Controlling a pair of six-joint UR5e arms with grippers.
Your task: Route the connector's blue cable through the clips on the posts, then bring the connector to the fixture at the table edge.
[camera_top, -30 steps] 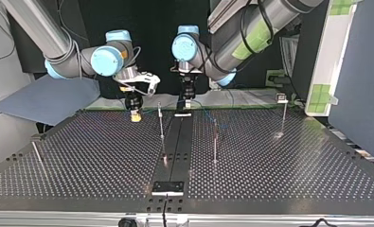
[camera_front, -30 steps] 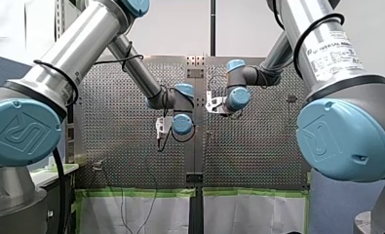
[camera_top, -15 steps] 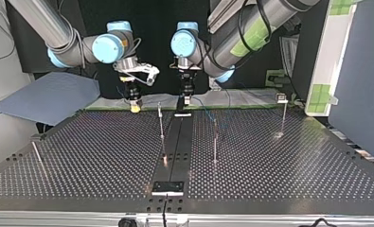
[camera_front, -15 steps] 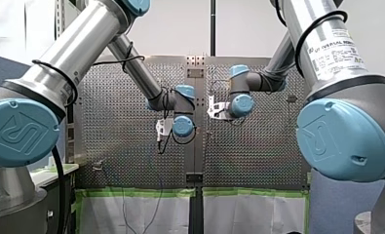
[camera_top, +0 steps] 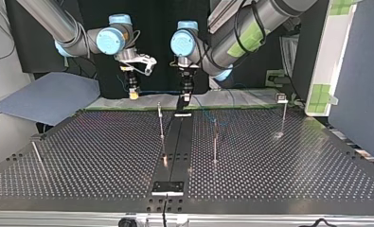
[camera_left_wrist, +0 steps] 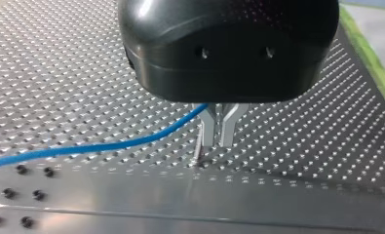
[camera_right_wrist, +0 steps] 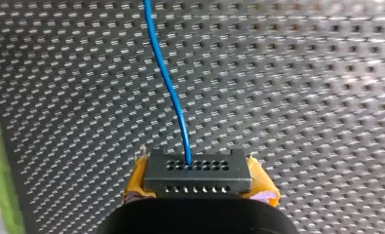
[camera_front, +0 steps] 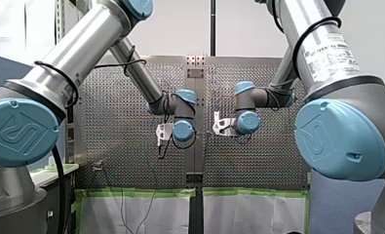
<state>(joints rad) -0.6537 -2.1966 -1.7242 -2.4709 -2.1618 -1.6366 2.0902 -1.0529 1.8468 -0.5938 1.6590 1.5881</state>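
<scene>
My right end effector (camera_right_wrist: 198, 179) is grasping the black connector (camera_right_wrist: 197, 170). Its yellow pads (camera_right_wrist: 260, 184) are pressing on the connector's two short ends, and the face with the rows of small holes is pointing toward the wrist camera. The blue cable (camera_right_wrist: 168, 87) is leaving a hole in the upper row and running ahead over the perforated tabletop (camera_top: 270, 165). In the top view this end effector is hanging left of centre, above the tabletop's far edge. From there the cable is stretching roughly level across to my left end effector (camera_left_wrist: 217, 144), which is hanging near it at the view's centre. My left end effector is clenching on the cable. Its metal fingers (camera_left_wrist: 208, 129) are standing nearly together and pointing down close above the tabletop, while the cable is entering between them near their roots and trailing off to one side. Thin posts (camera_top: 161, 120) are standing on the tabletop: two near the middle, one toward the top view's right, and one leaning at its left. Whether the cable is sitting in any clip cannot be told. The fixture (camera_top: 167, 187) is sitting at the middle of the tabletop's near edge in the top view, well apart from the connector.
</scene>
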